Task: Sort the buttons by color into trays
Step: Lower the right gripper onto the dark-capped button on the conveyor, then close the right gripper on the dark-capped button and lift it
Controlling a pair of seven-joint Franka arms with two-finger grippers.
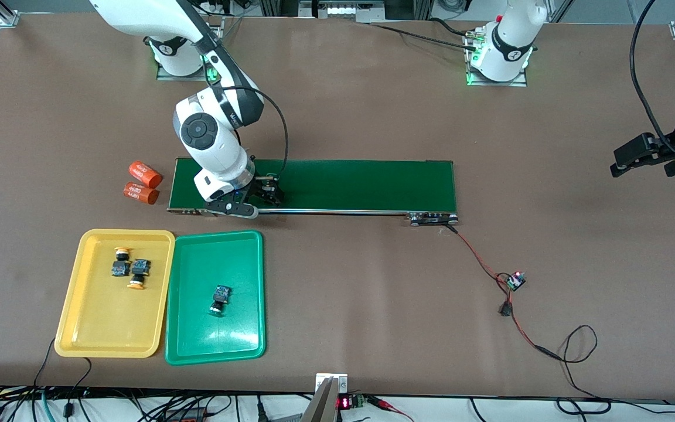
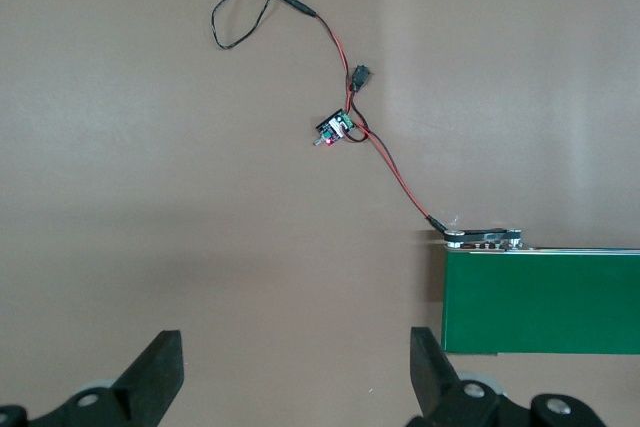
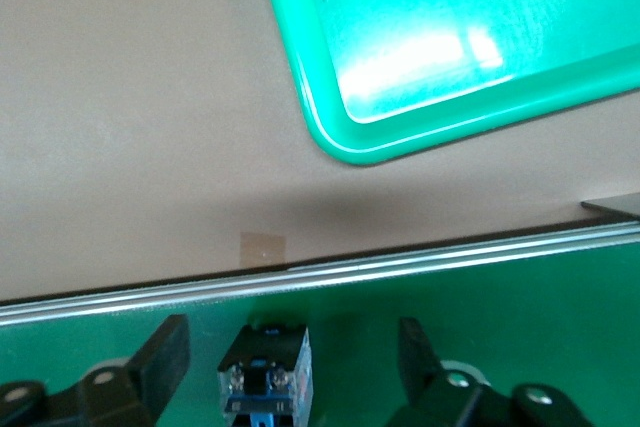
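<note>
The yellow tray [image 1: 74,305] holds two yellow-capped buttons [image 1: 120,262] [image 1: 138,274]. Beside it, the green tray [image 1: 244,258] [image 3: 340,127] holds one green-capped button [image 1: 220,299]. A fourth button [image 3: 265,372] lies on the dark-green belt [image 1: 361,184] at the end toward the right arm; its cap is hidden. My right gripper [image 1: 270,190] [image 3: 292,325] is down on the belt and open, one finger on each side of this button with a gap to both. My left gripper [image 1: 648,161] [image 2: 292,337] waits open and empty over bare table at the left arm's end.
Two orange cylinders [image 1: 144,174] [image 1: 140,192] lie on the table just off the belt's end, toward the right arm. Red and black wires run from the belt's other end to a small circuit board [image 1: 515,280] [image 2: 335,130].
</note>
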